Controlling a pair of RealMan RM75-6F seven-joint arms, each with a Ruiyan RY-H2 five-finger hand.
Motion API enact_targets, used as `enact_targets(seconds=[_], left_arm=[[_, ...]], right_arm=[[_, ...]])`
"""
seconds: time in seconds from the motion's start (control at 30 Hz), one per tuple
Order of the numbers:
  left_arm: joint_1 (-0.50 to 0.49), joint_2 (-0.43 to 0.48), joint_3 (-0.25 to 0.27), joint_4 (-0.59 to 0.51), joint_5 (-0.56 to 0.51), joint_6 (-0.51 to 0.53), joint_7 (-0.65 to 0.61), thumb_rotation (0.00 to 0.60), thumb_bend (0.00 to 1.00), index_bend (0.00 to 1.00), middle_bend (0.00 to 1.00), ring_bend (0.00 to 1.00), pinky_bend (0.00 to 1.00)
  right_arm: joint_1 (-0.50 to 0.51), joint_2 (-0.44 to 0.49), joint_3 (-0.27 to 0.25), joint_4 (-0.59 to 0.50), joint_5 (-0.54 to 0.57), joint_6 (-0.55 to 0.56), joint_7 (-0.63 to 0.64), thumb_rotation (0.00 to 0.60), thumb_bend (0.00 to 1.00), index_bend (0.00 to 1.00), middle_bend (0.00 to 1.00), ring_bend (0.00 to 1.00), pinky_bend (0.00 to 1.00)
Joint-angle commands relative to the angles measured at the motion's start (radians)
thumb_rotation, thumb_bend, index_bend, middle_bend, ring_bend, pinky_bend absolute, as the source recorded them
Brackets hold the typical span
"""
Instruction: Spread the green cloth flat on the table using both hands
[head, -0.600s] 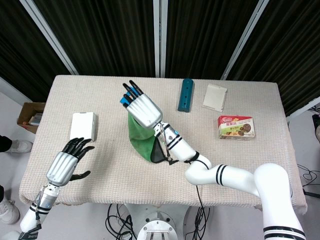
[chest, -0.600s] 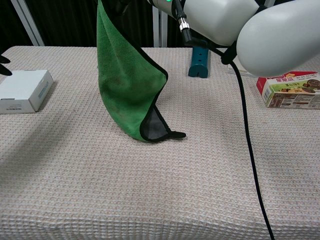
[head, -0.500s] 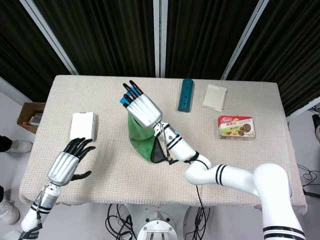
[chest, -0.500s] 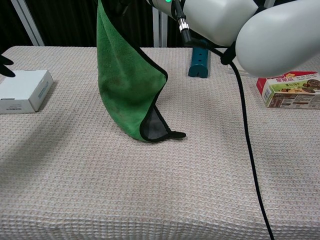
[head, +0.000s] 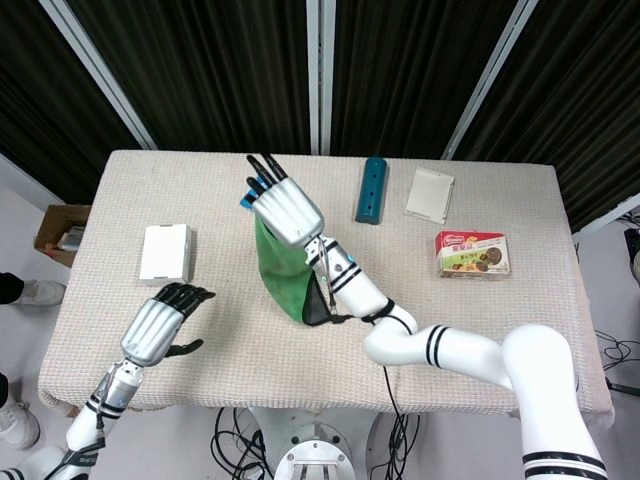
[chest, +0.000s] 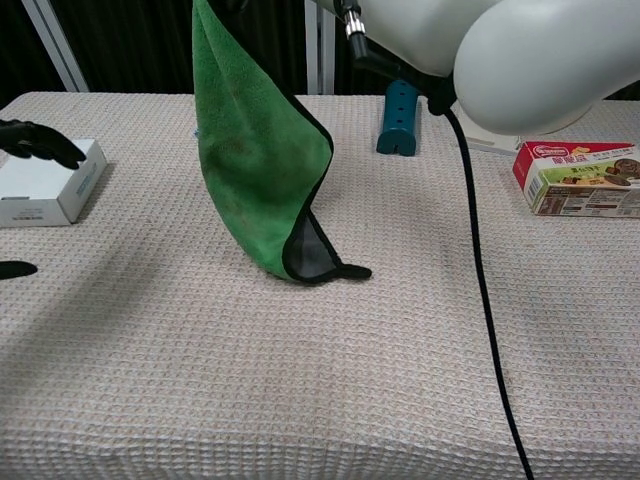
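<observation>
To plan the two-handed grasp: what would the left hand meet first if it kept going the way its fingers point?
Probably bare table: the left hand points up-right, between the white box and the green cloth. Depth is unclear.

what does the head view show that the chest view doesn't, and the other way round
Only the head view shows the whole right hand gripping the cloth's top, the whole open left hand, a flat white packet at the table's far edge, and a brown cardboard box on the floor.

The chest view more clearly shows the cloth's grey underside and black-trimmed corner resting on the table.

Both share the hanging green cloth, the white rectangular box, the teal upright block, the red snack box and the beige woven table.
</observation>
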Motion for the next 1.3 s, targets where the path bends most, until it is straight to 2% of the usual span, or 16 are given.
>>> enact_targets(seconds=[0.03,0.1,0.2,0.37,0.53,0.7,0.93,1.17,1.3], left_arm=[[-0.047,-0.052,-0.030,-0.036,0.004,-0.050,0.101,0.600,0.05,0.23,0.51,0.54,0.55],[-0.074,-0.081,-0.049,-0.051,-0.007,-0.084,0.162,0.600,0.05,0.23,0.57,0.59,0.61],[-0.112,-0.128,-0.081,-0.061,-0.027,-0.125,0.232,0.600,0.06,0.23,0.59,0.62,0.66],[-0.169,-0.188,-0.137,-0.067,-0.063,-0.167,0.315,0.600,0.06,0.21,0.60,0.64,0.70],[-0.226,-0.252,-0.196,-0.050,-0.097,-0.189,0.404,0.600,0.06,0.19,0.63,0.69,0.73],[-0.277,-0.335,-0.236,-0.008,-0.164,-0.228,0.518,0.600,0.07,0.14,0.68,0.75,0.80],[-0.319,-0.477,-0.295,0.096,-0.290,-0.216,0.644,0.600,0.09,0.12,0.75,0.83,0.85],[-0.349,-0.563,-0.328,0.180,-0.347,-0.165,0.699,0.600,0.12,0.10,0.80,0.87,0.88],[-0.365,-0.589,-0.349,0.188,-0.435,-0.180,0.842,0.600,0.12,0.09,0.83,0.90,0.88]], right_arm=[[0.029,-0.020,0.026,0.030,0.047,-0.003,-0.044,0.600,0.49,0.72,0.29,0.00,0.00],[0.047,-0.035,0.040,0.043,0.079,0.011,-0.094,0.600,0.49,0.73,0.29,0.00,0.00],[0.069,-0.055,0.057,0.047,0.120,0.050,-0.172,0.600,0.50,0.74,0.30,0.01,0.00],[0.092,-0.066,0.069,0.035,0.169,0.124,-0.314,0.600,0.53,0.74,0.30,0.01,0.00],[0.102,-0.069,0.075,0.000,0.198,0.177,-0.388,0.600,0.54,0.75,0.30,0.01,0.00],[0.112,-0.081,0.086,-0.030,0.233,0.206,-0.420,0.600,0.55,0.75,0.30,0.01,0.00],[0.112,-0.084,0.085,-0.063,0.278,0.209,-0.422,0.600,0.55,0.75,0.30,0.01,0.00],[0.112,-0.077,0.084,-0.071,0.301,0.209,-0.409,0.600,0.55,0.75,0.30,0.01,0.00],[0.112,-0.075,0.080,-0.076,0.307,0.204,-0.390,0.600,0.55,0.75,0.30,0.01,0.00]])
